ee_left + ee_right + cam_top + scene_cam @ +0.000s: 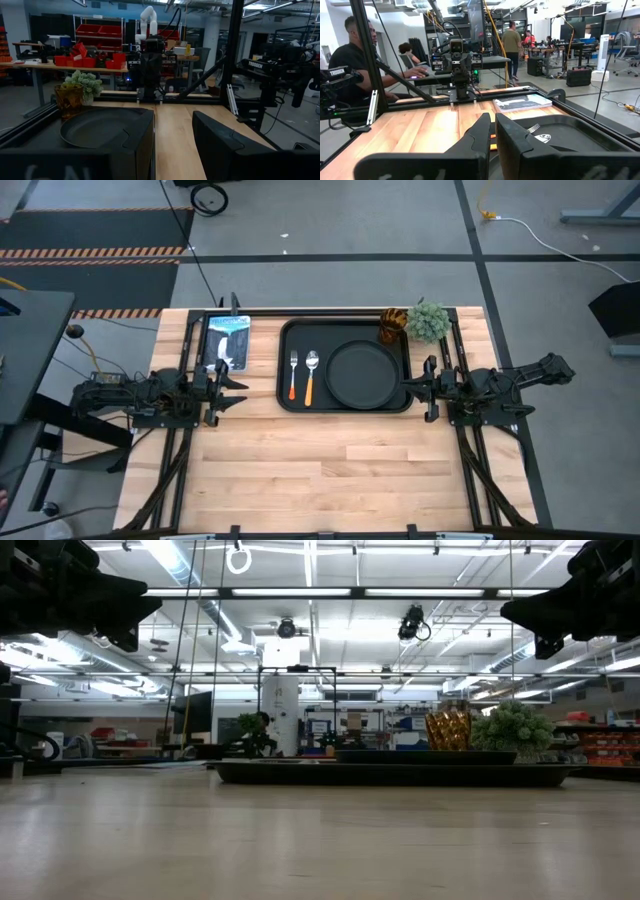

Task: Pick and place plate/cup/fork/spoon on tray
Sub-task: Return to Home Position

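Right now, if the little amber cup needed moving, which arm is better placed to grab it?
The right, probably. The cup stands at the tray's far right corner, on the right gripper's side. The left gripper waits across the tray, past the fork and spoon.

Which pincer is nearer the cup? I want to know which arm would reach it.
Right. The right pincer sits just off the tray's right edge, close to the cup. The left pincer is across the tray.
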